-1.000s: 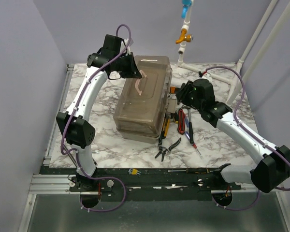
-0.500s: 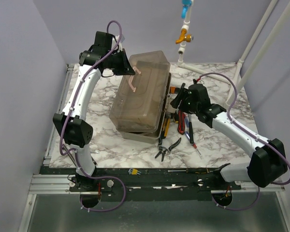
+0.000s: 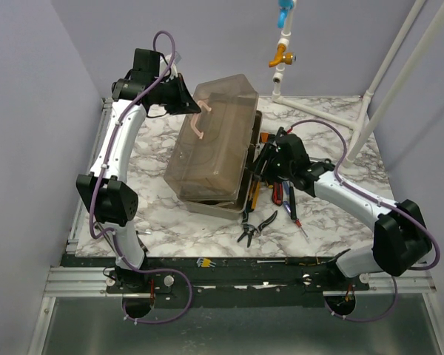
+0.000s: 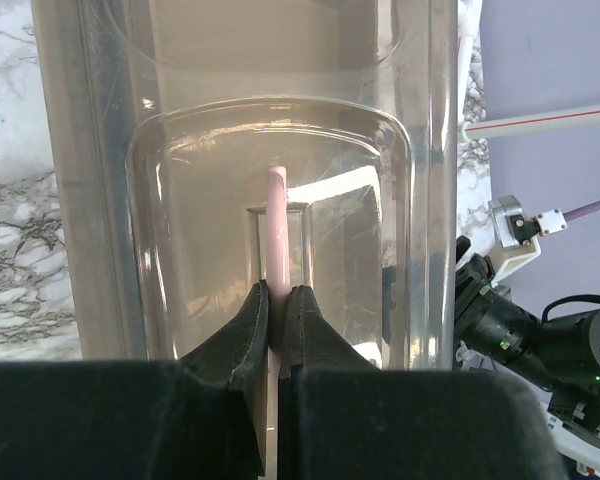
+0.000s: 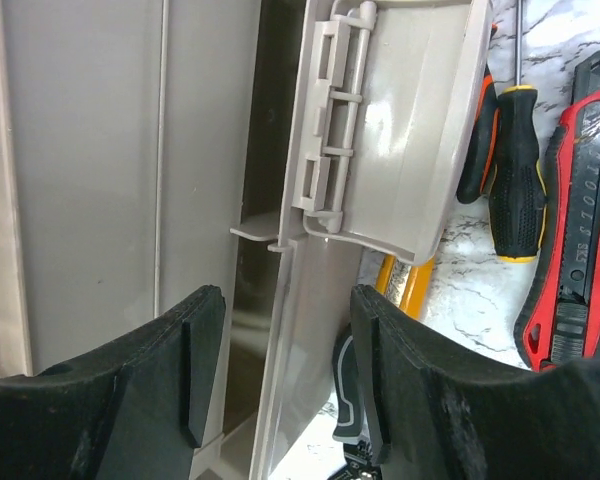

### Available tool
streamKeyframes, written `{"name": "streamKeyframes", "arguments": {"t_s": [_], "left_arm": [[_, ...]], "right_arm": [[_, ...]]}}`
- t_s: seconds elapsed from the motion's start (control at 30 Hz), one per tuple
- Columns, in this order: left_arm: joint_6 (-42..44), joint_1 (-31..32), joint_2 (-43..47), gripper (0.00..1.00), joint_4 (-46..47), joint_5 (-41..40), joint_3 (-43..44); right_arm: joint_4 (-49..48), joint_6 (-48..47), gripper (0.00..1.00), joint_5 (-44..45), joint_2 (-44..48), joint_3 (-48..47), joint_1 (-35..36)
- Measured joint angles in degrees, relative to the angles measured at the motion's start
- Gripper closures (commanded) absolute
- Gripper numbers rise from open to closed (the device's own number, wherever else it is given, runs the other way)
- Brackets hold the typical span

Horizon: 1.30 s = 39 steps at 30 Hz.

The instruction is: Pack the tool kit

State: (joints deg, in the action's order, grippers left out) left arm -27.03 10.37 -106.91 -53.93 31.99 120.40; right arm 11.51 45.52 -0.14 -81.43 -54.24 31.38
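Observation:
The translucent grey-brown toolbox (image 3: 211,144) sits mid-table with its lid tilted up to the left. My left gripper (image 3: 191,109) is shut on the pink lid handle (image 4: 277,225), holding the lid raised. My right gripper (image 3: 265,164) is open at the box's right side, its jaws either side of the beige tray edge (image 5: 325,300) below the latch (image 5: 330,130). On the table right of the box lie a red knife (image 5: 575,210), a black-and-orange screwdriver (image 5: 515,170), yellow-handled tools (image 3: 254,196) and pliers (image 3: 255,225).
A white pipe frame (image 3: 385,81) stands at the back right, with a hanging orange-and-blue valve (image 3: 281,52) behind the box. Small hex keys (image 3: 205,261) lie at the near table edge. Purple walls close the left and back.
My left gripper has lifted the lid by its handle up and leftward, opening the box. My right gripper has moved left to the box's right edge.

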Motion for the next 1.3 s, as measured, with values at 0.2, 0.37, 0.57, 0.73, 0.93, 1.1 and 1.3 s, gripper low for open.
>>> {"name": "streamKeyframes", "arguments": {"t_s": [0.2, 0.37, 0.57, 0.73, 0.93, 1.1, 1.3], "left_arm": [[-0.02, -1.68, 0.0, 1.0, -0.13, 1.57, 0.02], [-0.02, -2.99, 0.0, 1.0, -0.22, 2.75, 0.11], [0.0, -3.98, -0.02, 1.0, -0.31, 3.56, 0.11], [0.07, -5.09, -0.15, 1.0, -0.74, 4.33, 0.26], [0.98, -8.39, -0.68, 1.0, -3.63, 5.14, 1.77], [2.91, -12.98, -0.92, 1.0, -5.33, 4.87, 2.64], [6.32, -17.79, -2.89, 1.0, -7.34, 1.44, 4.22]], "right_arm": [[-0.17, 1.88, 0.45, 1.07, -0.85, 0.72, 0.94], [-1.38, 3.58, 0.5, 1.38, -1.57, 3.3, 2.27], [-4.0, 4.92, 0.71, 1.29, -1.57, 4.68, 2.82], [-4.94, 5.73, 0.99, 1.51, -1.38, 4.59, 3.32], [-3.65, 5.84, 0.99, 3.02, -1.16, 4.2, 3.52], [-2.78, 5.77, 0.99, 3.98, -1.18, 3.72, 3.52], [-1.29, 4.96, 0.99, 5.51, -1.2, 2.93, 3.5]]}}
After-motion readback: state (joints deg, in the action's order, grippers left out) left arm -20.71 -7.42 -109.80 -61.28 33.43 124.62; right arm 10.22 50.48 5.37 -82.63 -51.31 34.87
